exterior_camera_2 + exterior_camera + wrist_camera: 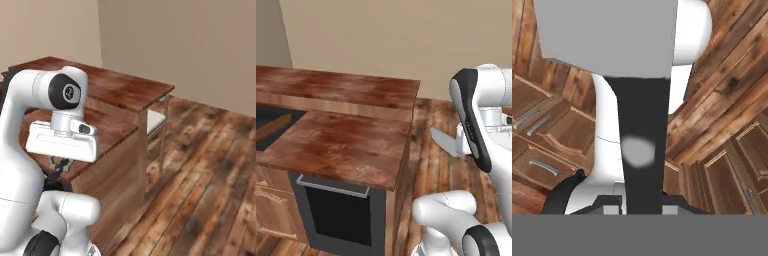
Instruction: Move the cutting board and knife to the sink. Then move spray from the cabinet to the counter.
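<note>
While the knife [643, 150] rides clamped in the closed hand [643, 207], black handle between the finger tips and the broad silver blade [444, 140] jutting out beside the wrist, the arm hangs off the end of the bench [341, 145], over the plank floor [200, 165]. The cutting board [273, 127] already lies tilted in the dark sink [266, 122] at the far left of the left base view, so the step in hand is judged to be carrying the knife across to join it. To do that well, the base should probably drive closer to the sink first, since the basin sits well apart from the hand. The blade ought to stay clear of the bench edge on the way, and the hand should lower into the basin before letting go, beside the board rather than on its raised end. The spray and its cabinet come afterwards.
</note>
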### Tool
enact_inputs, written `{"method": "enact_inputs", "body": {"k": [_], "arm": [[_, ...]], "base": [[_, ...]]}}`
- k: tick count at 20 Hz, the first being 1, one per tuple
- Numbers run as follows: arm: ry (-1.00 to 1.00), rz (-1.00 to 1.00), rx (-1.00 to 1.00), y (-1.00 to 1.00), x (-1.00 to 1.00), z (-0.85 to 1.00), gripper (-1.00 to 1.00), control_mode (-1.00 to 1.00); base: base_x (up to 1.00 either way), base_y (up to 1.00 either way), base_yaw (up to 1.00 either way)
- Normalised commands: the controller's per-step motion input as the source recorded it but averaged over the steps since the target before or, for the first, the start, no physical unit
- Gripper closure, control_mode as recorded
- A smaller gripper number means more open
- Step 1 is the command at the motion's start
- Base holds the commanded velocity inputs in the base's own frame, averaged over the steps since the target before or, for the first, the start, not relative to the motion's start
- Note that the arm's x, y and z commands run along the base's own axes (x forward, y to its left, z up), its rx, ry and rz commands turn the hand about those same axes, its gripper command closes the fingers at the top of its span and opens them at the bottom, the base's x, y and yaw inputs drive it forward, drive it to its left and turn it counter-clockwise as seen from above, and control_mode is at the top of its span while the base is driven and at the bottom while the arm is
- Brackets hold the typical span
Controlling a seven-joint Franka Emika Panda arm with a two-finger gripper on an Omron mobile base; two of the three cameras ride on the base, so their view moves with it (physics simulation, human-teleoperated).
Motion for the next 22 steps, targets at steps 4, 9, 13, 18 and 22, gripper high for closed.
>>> {"method": "enact_inputs", "body": {"k": [4,9,13,18,22], "arm": [[0.00,0.00,0.00,0.00,0.00,0.00,1.00,1.00],[0.00,0.00,0.00,0.00,0.00,0.00,1.00,1.00],[0.00,0.00,0.00,0.00,0.00,0.00,1.00,1.00],[0.00,0.00,0.00,0.00,0.00,0.00,1.00,1.00],[0.00,0.00,0.00,0.00,0.00,0.00,1.00,1.00]], "base": [[-0.13,0.91,0.67],[0.14,0.98,0.26],[0.57,1.00,-0.01],[0.72,1.00,-0.05],[0.80,1.00,-0.11]]}}
